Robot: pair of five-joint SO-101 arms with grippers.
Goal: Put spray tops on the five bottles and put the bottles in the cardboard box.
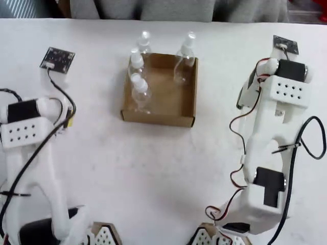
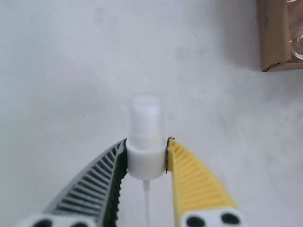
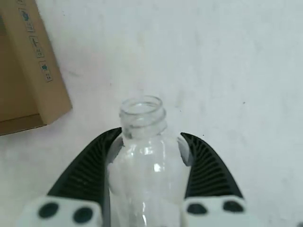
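Left wrist view: the left gripper (image 2: 147, 152), one finger grey and the other yellow, is pinching a white plastic spray top (image 2: 146, 120) by its collar above the white table (image 2: 71, 56). The capped head is pointing away from the wrist, and the thin dip tube (image 2: 147, 198) is trailing back between the fingers toward the camera.

On the other arm, the right gripper (image 3: 150, 134) is clamping its black fingers around the shoulders of a clear plastic bottle (image 3: 142, 165), the last one outside the box. Its open neck (image 3: 142, 111) is uncapped and is likewise facing away from that wrist, with the body lying along the line of the fingers.

From the high view, four clear capped bottles (image 1: 139, 89) are standing inside the brown cardboard box (image 1: 158, 116) at the far middle of the table, between the two arms, leaving room for a fifth.

The coming move is likely turning on the two long axes. The tube end, not the cap, needs to be facing the bottle mouth, so one wrist would probably have to be turning before the parts are lining up. The top and bottle are far apart at present. Afterwards the right arm is probably delivering the bottle, being the one holding it.
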